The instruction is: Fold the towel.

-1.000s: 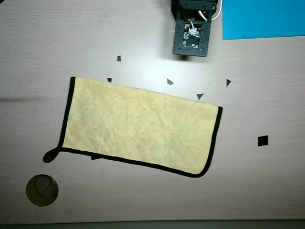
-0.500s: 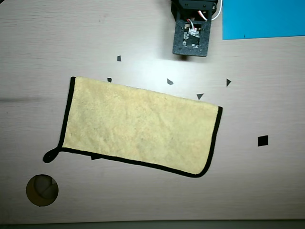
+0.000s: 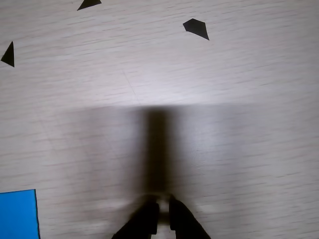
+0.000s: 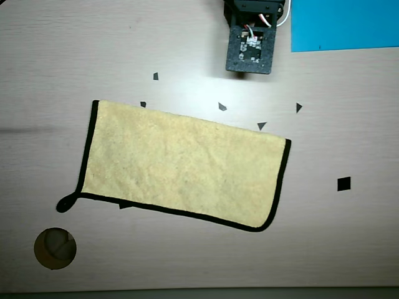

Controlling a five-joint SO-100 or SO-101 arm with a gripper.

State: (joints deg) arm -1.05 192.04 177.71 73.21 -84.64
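The towel point(image 4: 184, 165) lies folded in half on the pale wooden table in the overhead view. It is pale yellow terry with black trim, slightly tilted, and its small black loop point(image 4: 64, 203) sticks out at the lower left corner. The arm point(image 4: 250, 47) is at the top edge, above and apart from the towel's upper right end. In the wrist view the gripper point(image 3: 162, 211) enters from the bottom edge, its two dark fingertips pressed close with nothing between them, over bare table. The towel is out of the wrist view.
A flat blue sheet point(image 4: 343, 25) lies at the top right, and its corner point(image 3: 17, 214) shows in the wrist view. Small black marks point(image 4: 343, 184) dot the table around the towel. A round hole point(image 4: 55, 248) sits at the lower left.
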